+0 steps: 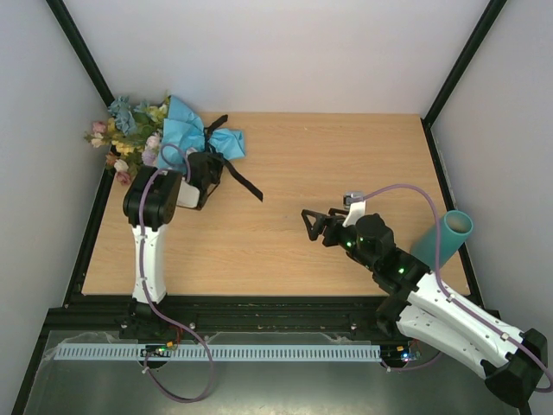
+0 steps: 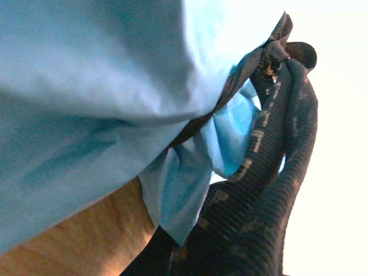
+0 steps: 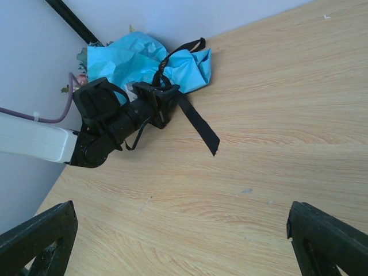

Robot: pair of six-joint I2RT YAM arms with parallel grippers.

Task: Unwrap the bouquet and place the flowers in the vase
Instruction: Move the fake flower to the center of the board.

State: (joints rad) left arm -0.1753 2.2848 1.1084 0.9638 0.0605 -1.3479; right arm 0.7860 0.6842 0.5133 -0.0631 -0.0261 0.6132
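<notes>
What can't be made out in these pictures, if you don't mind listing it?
Left hand: shut, but whether on ribbon or blue paper is unclear; left wrist view too close and blurred.
Vase: base hidden behind the right arm, top view.
Flowers: stems hidden inside the blue paper, top view.

We find the bouquet (image 1: 177,130) at the table's (image 1: 346,156) far left corner, its ribbon (image 1: 246,183) trailing right and nearer. The left gripper (image 1: 210,164) sits against its near side. The vase (image 1: 445,238) is at the right edge, right of the right gripper (image 1: 309,220).
</notes>
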